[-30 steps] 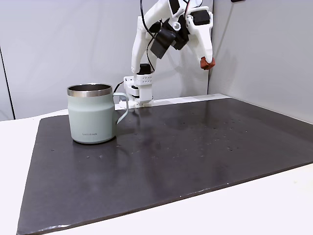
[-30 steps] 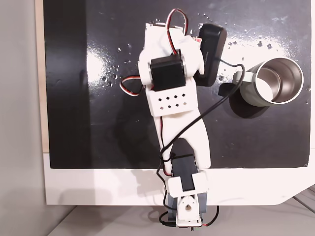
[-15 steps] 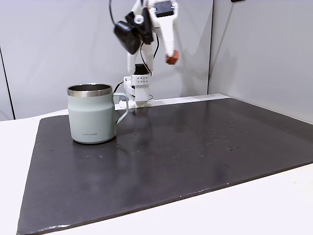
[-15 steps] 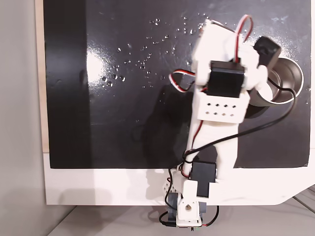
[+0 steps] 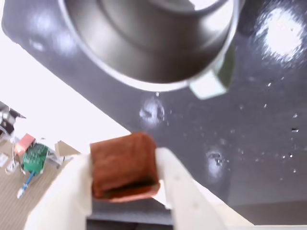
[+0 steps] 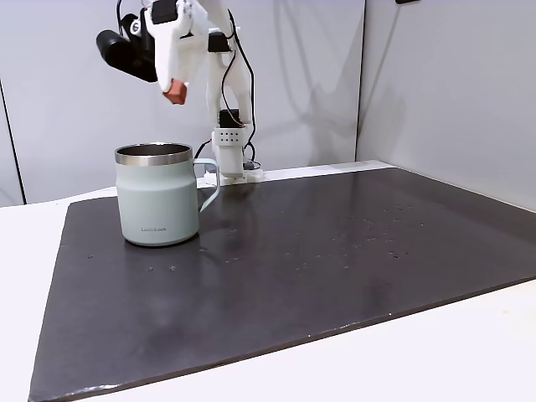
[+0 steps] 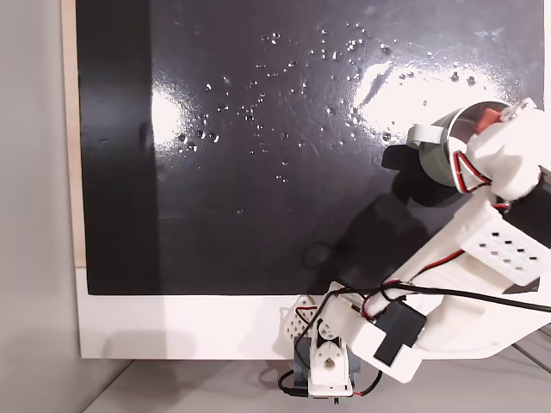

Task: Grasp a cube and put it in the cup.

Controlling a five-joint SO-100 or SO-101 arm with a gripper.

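Wrist view: gripper point(image 5: 127, 191) clamped on cube point(image 5: 123, 166) above cup point(image 5: 153, 45), cup cut off at top edge.

Wrist view rides right behind the gripper point(image 5: 127, 191), looking down its two white fingers, very close, with the cube point(image 5: 123, 166) at 6 o'clock and the open cup point(image 5: 153, 43) looming at 12, the dark mat point(image 5: 259, 143) beneath. One fixed view sits low at the table's front edge, facing level across the mat point(image 6: 318, 268) toward the arm's base at 12 o'clock, the cup point(image 6: 157, 205) at 9. Another fixed view hangs overhead, looking straight down, base at 6 o'clock, the cup point(image 7: 439, 146) at 3. All three share cup and mat point(image 7: 258, 129).
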